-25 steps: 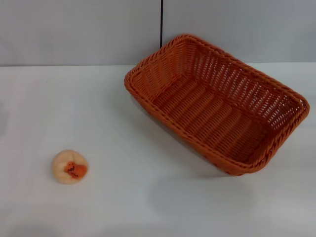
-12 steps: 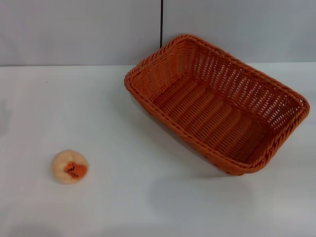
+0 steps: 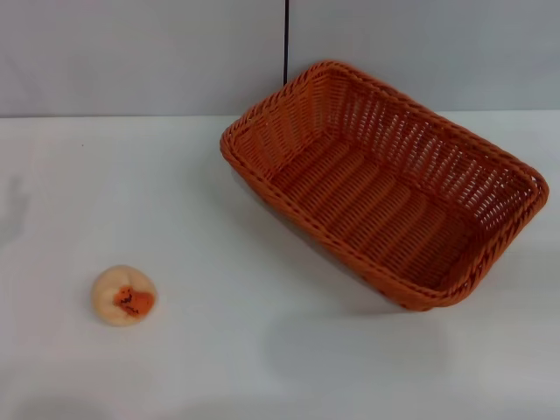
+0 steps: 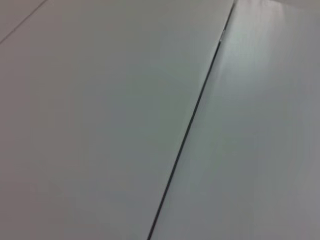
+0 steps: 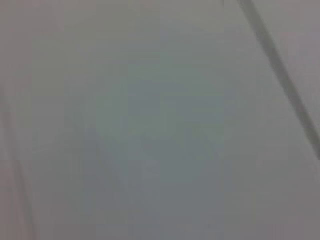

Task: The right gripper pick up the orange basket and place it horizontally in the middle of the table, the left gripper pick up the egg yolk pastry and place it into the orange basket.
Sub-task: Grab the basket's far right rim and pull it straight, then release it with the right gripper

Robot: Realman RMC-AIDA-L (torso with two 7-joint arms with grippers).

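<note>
The orange basket (image 3: 385, 179) rests on the white table (image 3: 262, 350) at the back right, set at a slant, its open weave empty inside. The egg yolk pastry (image 3: 124, 296) lies alone at the front left, a pale ball with its orange-red patch facing up. Neither gripper shows in the head view. The left wrist view holds only pale flat panels with a thin dark seam, and the right wrist view only a blurred grey surface with a dark line.
A grey wall with a dark vertical seam (image 3: 286, 39) runs behind the table's back edge. A faint shadow lies on the table at the far left (image 3: 13, 206).
The basket and the pastry have stayed put. A faint shadow at the table's far left edge has grown a little.
</note>
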